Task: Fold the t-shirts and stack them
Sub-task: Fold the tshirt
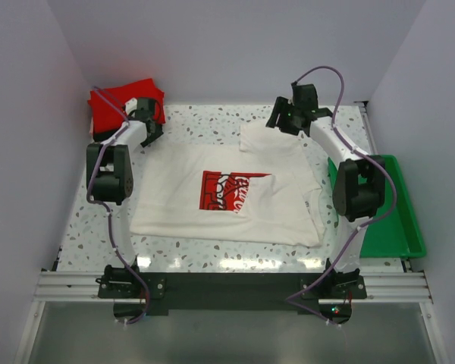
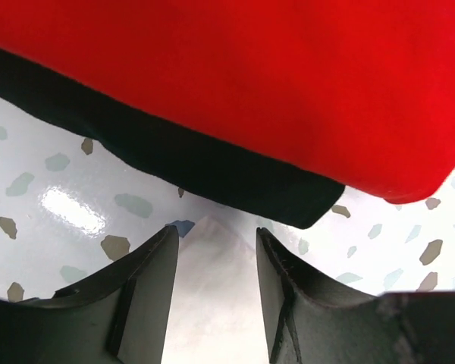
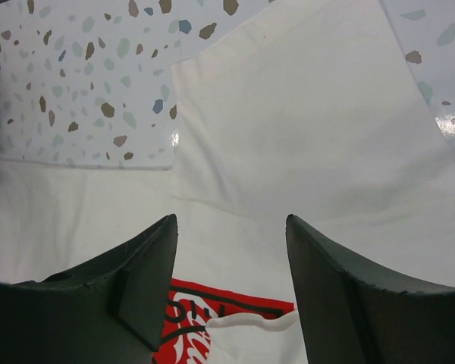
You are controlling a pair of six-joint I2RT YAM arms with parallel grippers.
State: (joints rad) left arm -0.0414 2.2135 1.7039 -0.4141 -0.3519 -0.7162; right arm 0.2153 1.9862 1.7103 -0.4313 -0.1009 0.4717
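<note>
The cream-white t-shirt [image 1: 212,220] lies spread on the table, and its red chest print [image 1: 224,189] is partly covered by a folded-over right side. My left gripper [image 1: 150,130] is open at the shirt's back left corner. In the left wrist view a tip of white cloth [image 2: 212,288] lies between its fingers [image 2: 216,231]. Just beyond are the folded red shirt [image 2: 288,76] and the black one [image 2: 212,163] under it. My right gripper [image 1: 288,120] is open and empty above the shirt's back sleeve [image 3: 303,114], and it also shows in the right wrist view [image 3: 231,220].
The red folded shirt [image 1: 125,102] sits in the back left corner of the speckled table [image 1: 205,125]. A green plastic tray [image 1: 394,227] stands at the right edge. White walls close in the back and sides.
</note>
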